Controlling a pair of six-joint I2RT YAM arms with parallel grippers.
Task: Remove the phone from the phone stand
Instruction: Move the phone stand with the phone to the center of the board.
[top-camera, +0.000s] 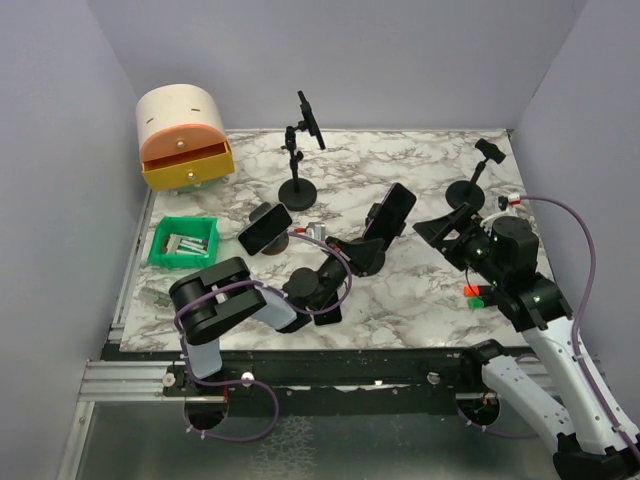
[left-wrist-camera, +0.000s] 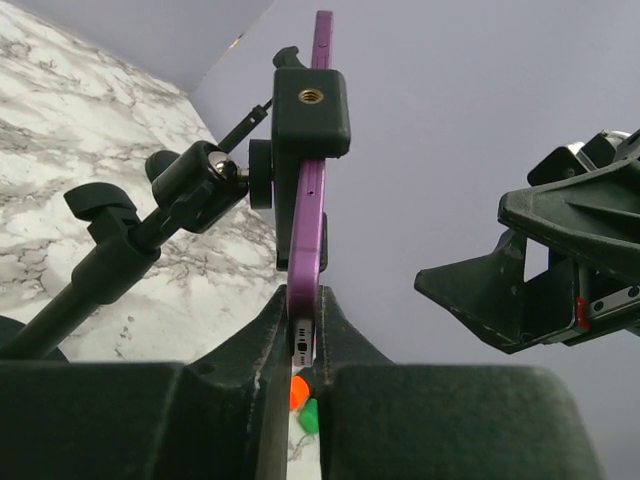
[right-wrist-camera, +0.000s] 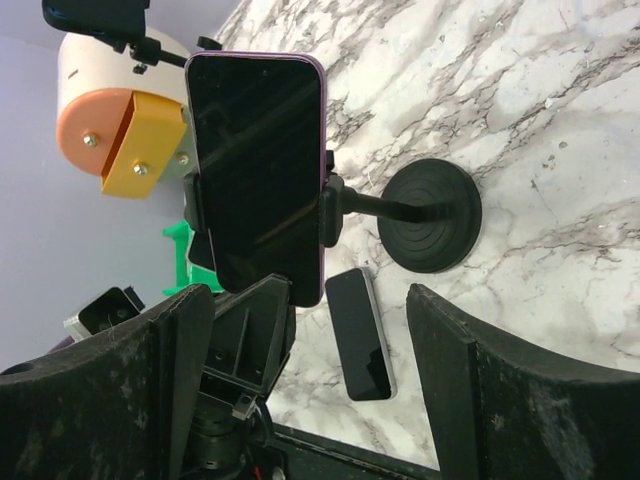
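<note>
Currently in hand: the grasp step, with the phone not yet freed.

Phone (right-wrist-camera: 255, 165): purple-edged with a dark screen. It is held in the clamp at the top of the phone stand (right-wrist-camera: 432, 215), raised off the stand's round base on a short arm.

Left gripper (left-wrist-camera: 303, 335): narrowed to a pinch on the end of the phone just below the stand's clamp. A finger is seen pressed against each face.

Right gripper (top-camera: 442, 230): spread wide with nothing held. It is poised near the stand, on the side away from the left arm and apart from the phone.

Second phone (right-wrist-camera: 360, 335): laid on the bench (top-camera: 420, 300) just beside the stand's base, and judged no part of the job.

Step judged: the hold is secured and withdrawal has not begun.

Next move judged: the phone is to be slid lengthwise out from between the clamp's side arms, with the pinch kept firm. The light stand may be dragged or tipped by the pull, so it may need to be steadied at the stem by the right gripper.
</note>
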